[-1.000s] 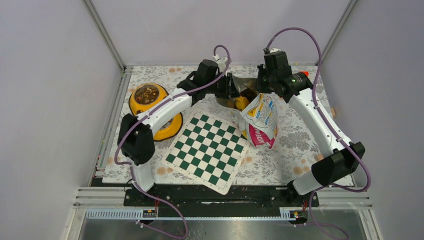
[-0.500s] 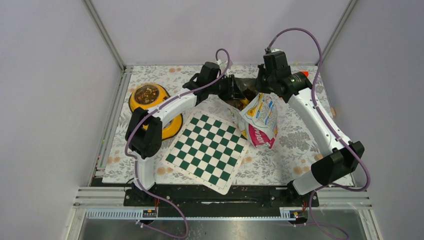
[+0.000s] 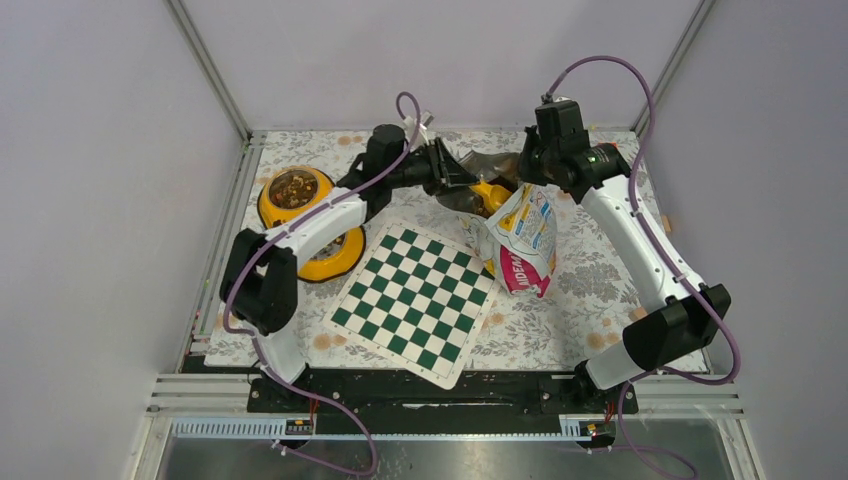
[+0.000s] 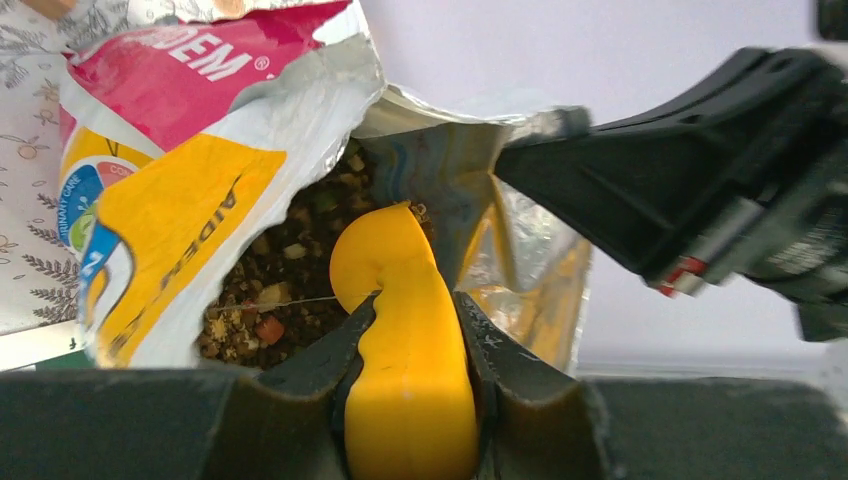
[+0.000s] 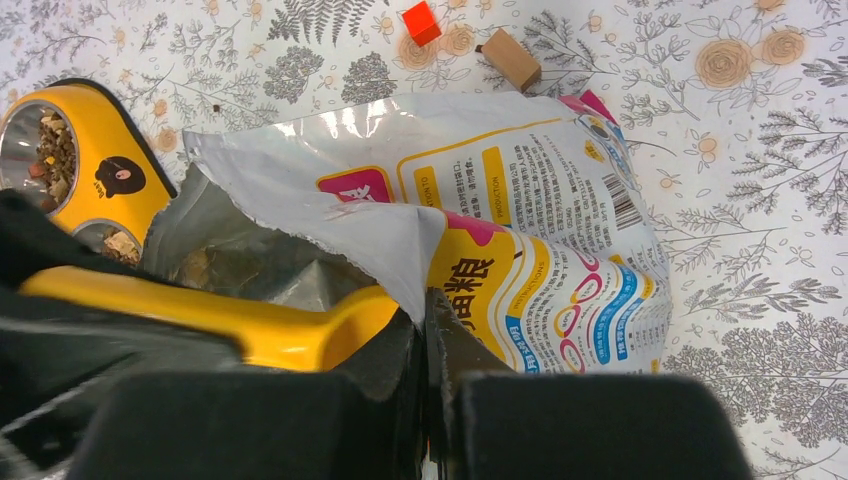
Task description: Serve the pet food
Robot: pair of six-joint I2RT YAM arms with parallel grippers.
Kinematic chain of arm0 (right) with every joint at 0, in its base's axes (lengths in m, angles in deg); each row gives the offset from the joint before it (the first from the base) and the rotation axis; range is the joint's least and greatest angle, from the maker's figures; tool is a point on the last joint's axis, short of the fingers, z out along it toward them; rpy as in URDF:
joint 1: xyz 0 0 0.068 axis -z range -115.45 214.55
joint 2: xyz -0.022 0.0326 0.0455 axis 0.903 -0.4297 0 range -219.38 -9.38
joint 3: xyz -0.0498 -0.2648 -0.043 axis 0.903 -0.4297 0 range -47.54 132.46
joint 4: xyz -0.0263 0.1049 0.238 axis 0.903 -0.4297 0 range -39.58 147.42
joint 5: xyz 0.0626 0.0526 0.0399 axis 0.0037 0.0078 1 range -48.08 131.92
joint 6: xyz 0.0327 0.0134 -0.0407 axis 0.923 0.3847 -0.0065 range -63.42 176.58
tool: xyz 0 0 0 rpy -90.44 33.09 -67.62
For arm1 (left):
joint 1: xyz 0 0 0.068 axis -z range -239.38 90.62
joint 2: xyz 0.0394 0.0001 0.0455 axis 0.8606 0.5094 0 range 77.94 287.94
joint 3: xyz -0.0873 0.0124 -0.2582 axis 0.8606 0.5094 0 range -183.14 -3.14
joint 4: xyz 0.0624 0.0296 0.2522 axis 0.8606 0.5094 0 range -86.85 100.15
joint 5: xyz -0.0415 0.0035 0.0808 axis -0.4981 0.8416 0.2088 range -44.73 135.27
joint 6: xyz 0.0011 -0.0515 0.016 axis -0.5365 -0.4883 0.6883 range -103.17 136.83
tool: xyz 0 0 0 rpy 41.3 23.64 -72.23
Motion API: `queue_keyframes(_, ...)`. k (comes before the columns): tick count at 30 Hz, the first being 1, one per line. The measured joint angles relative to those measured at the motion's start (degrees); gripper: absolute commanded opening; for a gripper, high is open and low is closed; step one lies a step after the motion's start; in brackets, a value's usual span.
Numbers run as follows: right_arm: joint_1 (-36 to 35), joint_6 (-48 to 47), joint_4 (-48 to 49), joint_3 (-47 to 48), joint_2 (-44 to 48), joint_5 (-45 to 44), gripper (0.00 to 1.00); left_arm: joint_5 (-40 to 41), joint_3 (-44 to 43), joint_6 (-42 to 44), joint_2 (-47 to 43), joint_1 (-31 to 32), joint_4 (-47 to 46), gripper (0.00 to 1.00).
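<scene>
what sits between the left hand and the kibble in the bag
The yellow scoop: the left hand grips it, and its rounded end reaches into the open bag over the kibble. The left wrist view shows this.

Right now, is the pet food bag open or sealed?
Open. The pet food bag gapes at its torn top, kibble shows inside beside the yellow scoop; the right end effector pinches its edge.

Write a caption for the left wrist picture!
Left hand holds a yellow scoop inside the open bag of kibble.
</scene>
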Motion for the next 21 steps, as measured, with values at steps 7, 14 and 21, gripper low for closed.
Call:
queue_keyframes(7,1.5,0.0,-0.6,0.0,0.5,-0.3,0.0,0.0,4.3,-3.5,-7.6,-4.4,-1.6,0.0)
queue_keyframes(14,2.2,0.0,-1.3,0.0,0.9,-1.0,0.0,0.0,10.6,-5.7,-12.5,-8.2,-3.4,0.0)
queue_keyframes(21,2.4,0.0,-1.4,-0.1,1.1,-1.1,0.0,-0.3,15.8,-7.8,-15.7,-11.7,-7.0,0.0)
